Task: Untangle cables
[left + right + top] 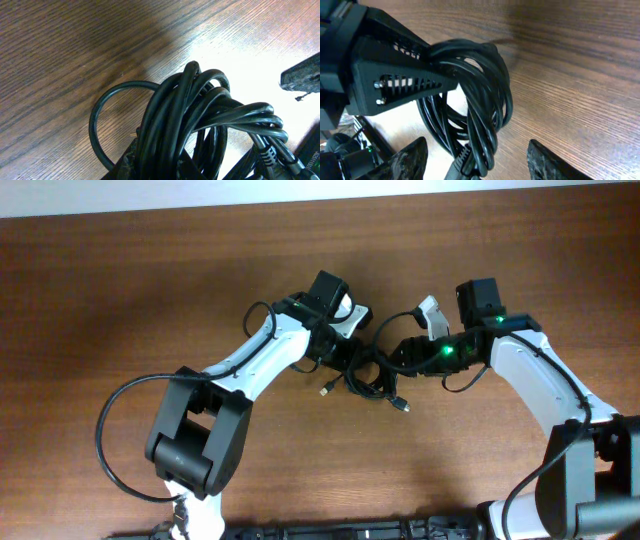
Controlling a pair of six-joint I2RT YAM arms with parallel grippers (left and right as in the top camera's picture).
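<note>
Left tool (442, 67) clamped on coiled cables (485, 100), right tool (477, 160) released, fingers (405, 160) spread either side of them, wooden desk (120, 290) beneath.

From overhead I can't count the cables (372, 375), the bundle's too small and knotted. Left wrist view chops it at the bottom edge, and the right gripper (477, 147) gets cropped in its own view too.
</note>
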